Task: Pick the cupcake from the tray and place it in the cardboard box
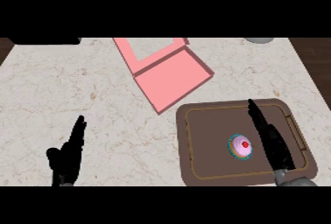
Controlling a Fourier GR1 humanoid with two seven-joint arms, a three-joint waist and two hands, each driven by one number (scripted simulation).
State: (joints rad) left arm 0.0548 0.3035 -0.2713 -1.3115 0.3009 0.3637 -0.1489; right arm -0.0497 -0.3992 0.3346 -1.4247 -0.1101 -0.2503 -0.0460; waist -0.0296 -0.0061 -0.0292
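My right black hand (271, 140): fingers straight, holding nothing, edge-on above the brown rectangular tray (200, 144), just right of the pink-frosted cupcake (241, 147). Cupcake: upright on tray, red top facing me. Left black hand (68, 155): open, resting left of tray. Pink flat cardboard box (173, 78): beyond tray, far edge cut off.

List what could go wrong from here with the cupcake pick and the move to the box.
1. The right hand is edge-on with straight fingers just right of the cupcake; closing from there could tip or push it across the tray rather than grasp it.
2. The pink box sits tilted, up-left of the tray; the carry may clip its near wall or flap.
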